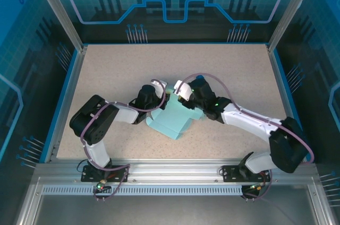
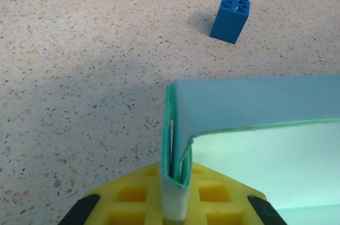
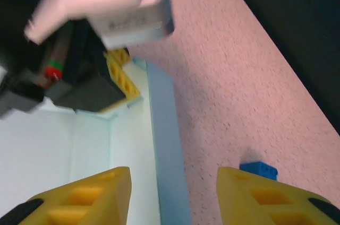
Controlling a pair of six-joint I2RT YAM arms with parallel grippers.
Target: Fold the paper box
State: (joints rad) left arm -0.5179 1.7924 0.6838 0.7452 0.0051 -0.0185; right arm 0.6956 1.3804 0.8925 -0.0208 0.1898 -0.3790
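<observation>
The paper box (image 1: 172,120) is pale sky-blue card, partly folded, lying mid-table between both arms. In the left wrist view my left gripper (image 2: 174,196) is shut on a folded, upright corner of the paper box (image 2: 178,129), with one wall running off to the right. My left gripper (image 1: 161,99) sits at the box's far left edge. My right gripper (image 3: 172,196) is open and its yellow fingers (image 3: 87,196) straddle the box's raised wall (image 3: 162,129) without touching it. From above, the right gripper (image 1: 183,102) is over the box's far edge.
A small dark blue brick (image 2: 231,18) stands on the speckled table (image 2: 79,50) just beyond the box and beside my right gripper's right finger (image 3: 260,196). Low blue rails and metal frame posts (image 1: 58,7) border the table.
</observation>
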